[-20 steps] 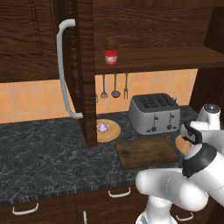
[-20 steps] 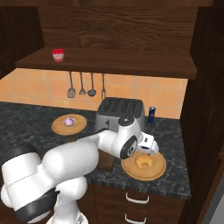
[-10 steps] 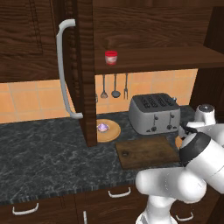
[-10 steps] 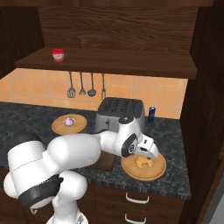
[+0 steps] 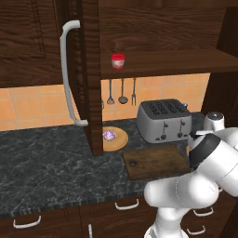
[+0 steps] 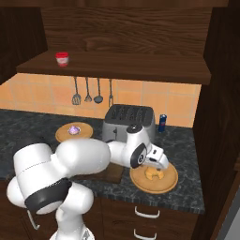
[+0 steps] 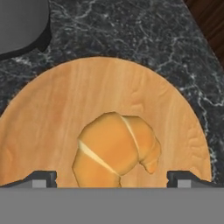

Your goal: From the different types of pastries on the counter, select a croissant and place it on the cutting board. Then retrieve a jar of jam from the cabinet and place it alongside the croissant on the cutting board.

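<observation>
The golden croissant (image 7: 116, 151) lies on a round light-wood plate (image 7: 87, 96) at the right end of the counter (image 6: 28, 124). My gripper (image 7: 113, 179) hangs just above it, open, with one fingertip on each side of the pastry. From the right base view the gripper (image 6: 157, 164) is right over the croissant (image 6: 153, 174). The dark cutting board (image 5: 155, 161) lies bare in front of the toaster. A purplish-pink pastry (image 5: 109, 135) rests on a second round plate. The red jar of jam (image 5: 118, 61) stands on the shelf of the cabinet (image 5: 42, 42), whose door is open.
A silver toaster (image 6: 129, 121) stands just behind the board and the croissant's plate (image 6: 154, 180). A blue can (image 6: 162, 123) sits to its right. Utensils hang on the tiled wall. The counter ends at a tall dark wood panel (image 6: 215, 140) on the right.
The hand has come down a little closer to the croissant and the elbow has swung. The pastries, jar and board are as before.
</observation>
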Controlling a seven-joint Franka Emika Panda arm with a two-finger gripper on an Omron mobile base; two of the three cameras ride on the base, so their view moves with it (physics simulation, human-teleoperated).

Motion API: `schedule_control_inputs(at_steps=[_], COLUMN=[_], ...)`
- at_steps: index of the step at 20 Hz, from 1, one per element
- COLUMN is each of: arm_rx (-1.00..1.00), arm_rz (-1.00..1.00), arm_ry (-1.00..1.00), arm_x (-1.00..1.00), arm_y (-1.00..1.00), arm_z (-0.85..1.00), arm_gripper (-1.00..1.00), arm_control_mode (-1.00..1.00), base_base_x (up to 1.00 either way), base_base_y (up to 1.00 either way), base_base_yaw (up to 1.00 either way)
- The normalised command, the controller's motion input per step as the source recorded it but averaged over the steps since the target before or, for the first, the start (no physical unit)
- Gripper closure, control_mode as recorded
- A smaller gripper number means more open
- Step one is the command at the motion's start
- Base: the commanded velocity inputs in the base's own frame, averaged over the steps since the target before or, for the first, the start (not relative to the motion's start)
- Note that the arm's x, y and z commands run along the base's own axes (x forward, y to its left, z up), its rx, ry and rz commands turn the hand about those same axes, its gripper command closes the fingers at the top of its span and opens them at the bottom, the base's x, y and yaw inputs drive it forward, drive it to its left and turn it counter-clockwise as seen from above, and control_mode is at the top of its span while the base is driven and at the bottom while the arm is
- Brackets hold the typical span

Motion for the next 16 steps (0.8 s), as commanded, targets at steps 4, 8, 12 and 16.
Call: schedule_control_inputs(at_steps=[4, 8, 12, 16], arm_rx=[0.0, 0.0, -0.01, 0.0], arm_rz=[0.0, 0.0, 0.0, 0.04], arm_ry=[0.0, 0.0, 0.0, 0.12], arm_x=[0.0, 0.0, 0.0, 0.0], arm_y=[0.0, 0.0, 0.0, 0.01], arm_z=[-0.41, -0.43, -0.5, -0.17], arm_gripper=[-1.0, -1.0, -1.0, 1.0], arm_control_mode=[-1.0, -1.0, -1.0, -1.0], base_base_x=[0.0, 0.0, 0.0, 0.0], base_base_y=[0.0, 0.0, 0.0, 0.0], base_base_yaw=[0.0, 0.0, 0.0, 0.0])
